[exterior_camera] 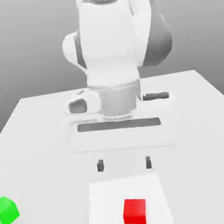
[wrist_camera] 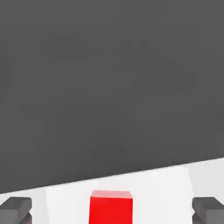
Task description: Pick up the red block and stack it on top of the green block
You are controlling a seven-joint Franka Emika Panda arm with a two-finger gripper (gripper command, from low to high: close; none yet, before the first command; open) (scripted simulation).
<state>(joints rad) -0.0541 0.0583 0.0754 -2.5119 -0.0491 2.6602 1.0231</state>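
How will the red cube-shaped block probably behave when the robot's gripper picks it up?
The red cube-shaped block looks rigid, so it probably will not bend when squeezed. Its flat faces suggest a steady grip and little rolling. Its low, square shape makes tipping unlikely, though its weight cannot be told.

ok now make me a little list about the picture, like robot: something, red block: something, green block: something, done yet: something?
pincer: open, holding nothing
red block: on the white square
green block: on the table, near the exterior view's left edge
stacked yet: no, the blocks are apart
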